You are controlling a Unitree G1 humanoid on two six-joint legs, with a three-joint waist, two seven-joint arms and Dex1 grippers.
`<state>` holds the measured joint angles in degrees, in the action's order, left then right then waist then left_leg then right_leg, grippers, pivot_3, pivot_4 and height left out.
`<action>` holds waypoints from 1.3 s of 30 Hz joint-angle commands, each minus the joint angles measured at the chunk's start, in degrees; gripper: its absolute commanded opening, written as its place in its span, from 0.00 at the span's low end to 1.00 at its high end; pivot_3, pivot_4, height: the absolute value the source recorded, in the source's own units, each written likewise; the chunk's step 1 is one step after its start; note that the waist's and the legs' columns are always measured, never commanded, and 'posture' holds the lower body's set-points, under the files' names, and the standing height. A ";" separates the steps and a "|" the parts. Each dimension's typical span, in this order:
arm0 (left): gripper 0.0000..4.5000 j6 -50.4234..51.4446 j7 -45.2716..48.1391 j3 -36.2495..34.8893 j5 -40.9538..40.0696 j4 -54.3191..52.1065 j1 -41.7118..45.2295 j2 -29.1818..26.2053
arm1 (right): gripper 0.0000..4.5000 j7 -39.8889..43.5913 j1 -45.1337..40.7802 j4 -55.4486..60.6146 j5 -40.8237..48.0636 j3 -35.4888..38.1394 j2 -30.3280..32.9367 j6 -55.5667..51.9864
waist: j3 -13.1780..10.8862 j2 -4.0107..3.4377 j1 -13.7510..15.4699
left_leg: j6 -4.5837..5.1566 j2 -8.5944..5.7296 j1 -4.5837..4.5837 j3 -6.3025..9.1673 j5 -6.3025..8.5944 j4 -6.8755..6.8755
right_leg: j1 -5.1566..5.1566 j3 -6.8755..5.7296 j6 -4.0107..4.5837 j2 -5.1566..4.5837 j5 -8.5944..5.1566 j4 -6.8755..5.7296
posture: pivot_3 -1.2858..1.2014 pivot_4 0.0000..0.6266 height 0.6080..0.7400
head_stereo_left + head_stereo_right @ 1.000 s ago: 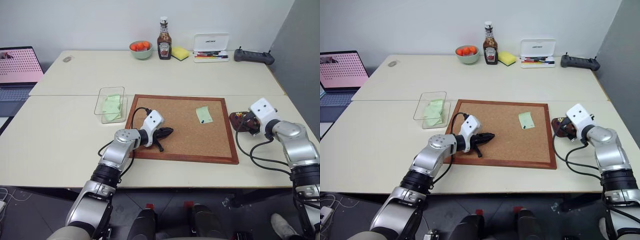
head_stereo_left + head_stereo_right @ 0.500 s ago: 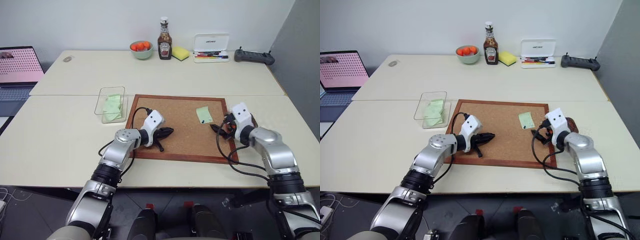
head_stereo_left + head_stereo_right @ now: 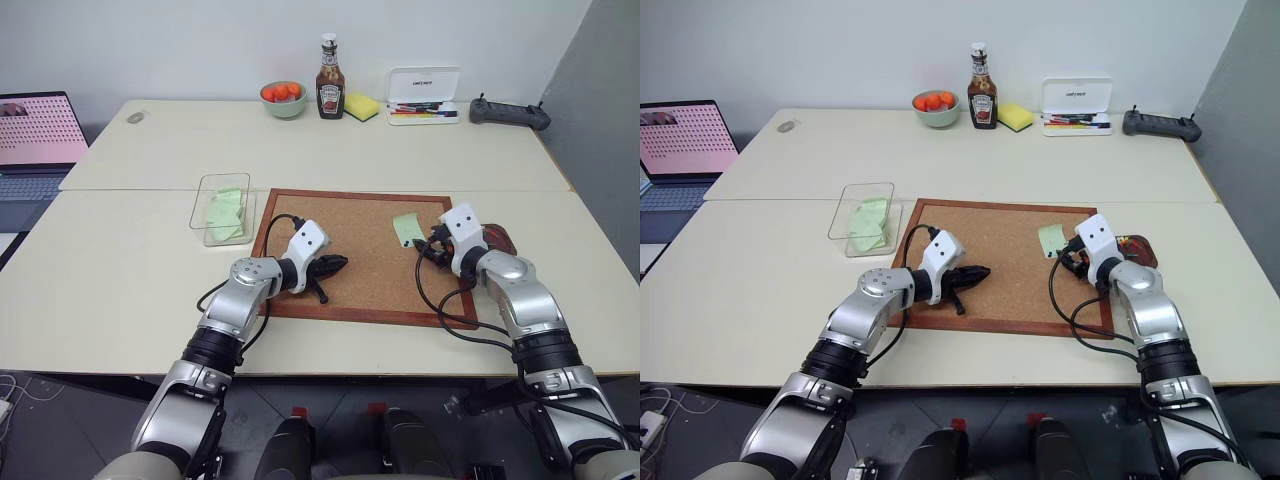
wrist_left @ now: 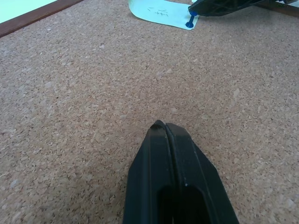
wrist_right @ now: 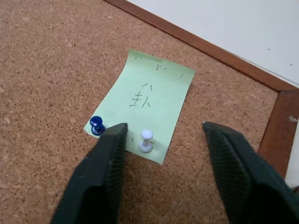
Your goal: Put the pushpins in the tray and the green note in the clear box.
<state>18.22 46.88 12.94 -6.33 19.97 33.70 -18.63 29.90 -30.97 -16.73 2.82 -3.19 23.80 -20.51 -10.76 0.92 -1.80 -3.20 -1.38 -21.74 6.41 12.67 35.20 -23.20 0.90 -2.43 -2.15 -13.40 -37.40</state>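
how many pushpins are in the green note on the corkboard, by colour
blue pushpin: 1
white pushpin: 1
total: 2, both stuck along one edge of the green note, the white one between the open fingers of the right gripper

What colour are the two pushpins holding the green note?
One pushpin is dark blue, the other white; the right wrist view shows them best.

A pale-green note (image 5: 144, 108) lay flat on the corkboard (image 3: 360, 265), pinned by a blue pushpin (image 5: 96, 125) and a white pushpin (image 5: 146, 139); a reddish-brown tray (image 3: 497, 239) sat just beside the board, a clear box (image 3: 222, 207) opposite.
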 commanded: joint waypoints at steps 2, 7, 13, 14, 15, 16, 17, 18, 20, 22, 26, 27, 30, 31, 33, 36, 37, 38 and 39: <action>0.00 1.39 0.16 2.07 2.24 2.10 -2.00 -0.22 | 0.30 0.66 -0.89 1.10 -0.08 0.28 0.46 0.94 | 0.00 0.00 0.00 | 0.00 0.00 0.00 0.00 0.00 0.00 | 0.00 0.00 0.00 0.00 0.00 0.00 | 0.52 0.24 1.00; 0.00 1.21 0.20 2.09 2.31 2.31 -1.92 -0.27 | 0.06 1.14 -0.52 2.04 0.40 0.30 0.25 0.44 | 0.00 0.00 0.00 | 0.00 0.00 0.00 0.00 0.00 0.00 | 0.00 0.00 0.00 0.00 0.00 0.00 | 0.52 0.24 1.00; 0.00 1.01 0.22 2.23 2.48 2.57 -1.90 -0.28 | 0.00 1.47 0.03 4.30 1.85 1.08 -0.25 0.14 | 0.00 0.00 0.00 | 0.00 0.00 0.00 0.00 0.00 0.00 | 0.00 0.00 0.00 0.00 0.00 0.00 | 0.52 0.24 1.00; 0.00 0.96 0.26 2.27 2.53 2.70 -1.81 -0.31 | 0.00 1.57 0.03 4.75 2.10 1.20 -0.30 0.29 | 0.00 0.00 0.00 | 0.00 0.00 -0.01 0.00 0.00 0.00 | 0.00 0.00 0.00 0.00 0.00 0.01 | 0.52 0.24 1.00; 0.00 0.90 0.30 2.30 2.59 2.86 -1.69 -0.34 | 0.00 1.66 0.04 5.36 2.42 1.39 -0.37 0.33 | 0.00 0.00 0.00 | 0.00 0.00 -0.01 0.01 0.00 0.00 | 0.00 -0.01 0.00 0.00 0.00 0.01 | 0.52 0.24 1.00; 0.00 0.87 0.33 2.34 2.65 2.99 -1.59 -0.37 | 0.00 1.71 0.04 5.90 2.67 1.57 -0.42 0.34 | 0.00 0.00 0.01 | 0.00 0.00 -0.01 0.00 0.00 0.00 | 0.00 -0.01 0.00 0.00 0.00 0.02 | 0.52 0.24 1.00; 0.00 0.85 0.37 2.43 2.75 3.09 -1.52 -0.41 | 0.00 1.71 0.05 6.48 2.94 1.79 -0.50 0.53 | 0.00 0.00 0.00 | 0.00 0.00 -0.02 0.01 0.00 0.00 | 0.00 0.00 0.00 0.00 0.00 0.02 | 0.52 0.24 1.00; 0.00 0.84 0.40 2.48 2.82 3.14 -1.48 -0.44 | 0.00 1.69 0.07 6.86 3.10 1.93 -0.55 0.64 | 0.00 0.00 0.00 | 0.00 0.00 -0.03 0.01 0.00 0.00 | 0.00 -0.01 0.00 0.00 0.00 0.03 | 0.52 0.24 1.00; 0.00 0.85 0.57 2.65 2.98 3.24 -1.34 -0.54 | 0.00 1.68 0.02 7.98 3.61 2.22 -0.63 0.52 | 0.00 -0.01 0.00 | 0.00 0.00 -0.03 0.01 0.00 -0.01 | -0.01 0.00 0.00 0.00 0.00 0.04 | 0.52 0.24 1.00; 0.00 0.85 0.71 2.80 3.14 3.33 -1.23 -0.58 | 0.00 1.67 -0.10 9.41 4.11 2.55 -0.72 0.10 | 0.00 -0.01 -0.01 | 0.00 0.00 -0.03 0.01 0.00 -0.01 | -0.01 -0.01 0.00 0.00 0.00 0.04 | 0.52 0.24 1.00; 0.00 0.62 0.86 2.89 3.43 3.69 -1.19 -0.47 | 0.00 1.57 -0.20 11.21 4.88 2.86 -0.69 -0.88 | 0.02 0.00 -0.01 | 0.00 0.01 -0.01 0.02 0.00 -0.01 | 0.00 -0.02 -0.01 0.00 0.00 0.03 | 0.52 0.24 1.00; 0.00 0.55 0.89 2.92 3.50 3.74 -1.21 -0.45 | 0.00 1.53 -0.21 11.59 5.05 2.98 -0.67 -1.10 | 0.03 0.02 0.00 | 0.00 0.01 -0.01 0.02 0.00 -0.01 | 0.01 -0.02 -0.02 0.00 0.01 0.04 | 0.52 0.24 1.00; 0.00 0.40 0.84 3.01 3.62 3.77 -1.35 -0.32 | 0.00 1.70 -0.07 12.86 5.57 3.48 -0.07 -1.81 | 0.03 0.01 0.00 | 0.00 0.00 -0.02 0.01 0.00 -0.01 | 0.01 -0.01 -0.02 0.00 0.01 0.07 | 0.52 0.24 1.00; 0.00 0.38 0.81 3.02 3.65 3.73 -1.42 -0.27 | 0.00 1.80 0.05 13.31 5.76 3.77 0.26 -2.11 | 0.03 0.01 0.02 | 0.00 0.00 -0.02 0.01 0.00 -0.01 | 0.01 -0.01 -0.03 0.00 0.01 0.08 | 0.52 0.24 1.00; 0.00 0.33 0.75 3.03 3.72 3.70 -1.57 -0.19 | 0.00 2.25 0.45 14.45 6.17 4.66 1.69 -2.77 | 0.03 0.01 0.03 | 0.00 0.00 -0.02 0.02 0.00 -0.01 | 0.01 -0.01 -0.02 0.00 0.02 0.08 | 0.52 0.24 1.00; 0.00 0.23 0.70 2.99 3.77 3.74 -1.70 -0.11 | 0.00 2.49 1.43 15.56 5.93 6.17 4.80 -3.61 | 0.03 0.01 0.11 | 0.00 0.00 -0.03 0.02 0.00 -0.01 | 0.01 -0.01 -0.03 0.00 0.02 0.08 | 0.52 0.24 1.00; 0.00 0.20 0.68 2.97 3.78 3.76 -1.72 -0.09 | 0.00 2.53 1.90 15.54 5.48 6.49 5.99 -3.65 | 0.03 0.01 0.14 | 0.00 -0.01 -0.04 0.02 0.00 -0.01 | 0.01 -0.02 -0.03 0.00 0.02 0.10 | 0.52 0.24 1.00; 0.00 0.16 0.65 2.97 3.77 3.76 -1.76 -0.06 | 0.00 2.49 2.62 15.28 4.73 6.84 7.53 -3.55 | 0.03 0.01 0.14 | 0.00 0.00 -0.05 0.02 0.00 -0.01 | 0.01 -0.02 -0.03 -0.01 0.02 0.12 | 0.52 0.24 1.00; 0.00 0.11 0.62 2.98 3.76 3.77 -1.82 -0.01 | 0.00 2.54 3.52 14.88 3.79 7.12 9.24 -3.37 | 0.03 0.01 0.14 | 0.01 0.00 -0.05 0.02 0.00 -0.01 | 0.01 -0.02 -0.04 -0.01 0.02 0.14 | 0.52 0.24 1.00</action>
<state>16.92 47.38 13.53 -5.01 20.82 33.96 -18.69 32.32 -29.20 -3.47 7.95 1.64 29.54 -24.22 -10.73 0.94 -1.66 -3.19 -1.38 -21.78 6.41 12.68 35.19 -23.18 0.89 -2.48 -2.15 -13.37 -37.25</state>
